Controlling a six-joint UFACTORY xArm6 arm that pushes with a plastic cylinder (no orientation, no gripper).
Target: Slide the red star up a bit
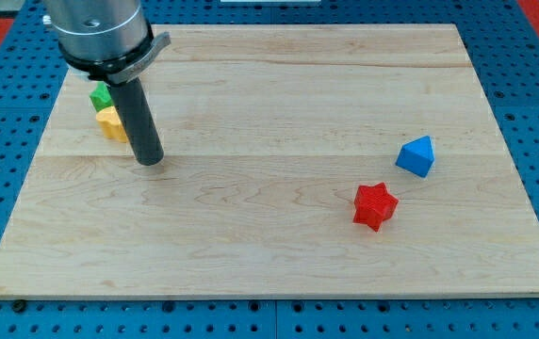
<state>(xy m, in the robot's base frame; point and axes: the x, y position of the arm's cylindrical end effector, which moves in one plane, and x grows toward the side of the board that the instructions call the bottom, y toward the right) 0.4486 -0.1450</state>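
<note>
Because my tip (pixel 149 160) has no jaws and stands at ten o'clock beside the yellow block (pixel 111 123), well apart from the red star (pixel 375 205) at four o'clock on the table (pixel 269 254), pushing upward likely requires circling below it.

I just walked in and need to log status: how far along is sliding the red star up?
Nothing looks done yet. The red star sits at the view's lower right, just below-left of the blue block. My tip is far off at the view's left, beside the yellow block and green block. Left: travel across, get below the star, push up.
</note>
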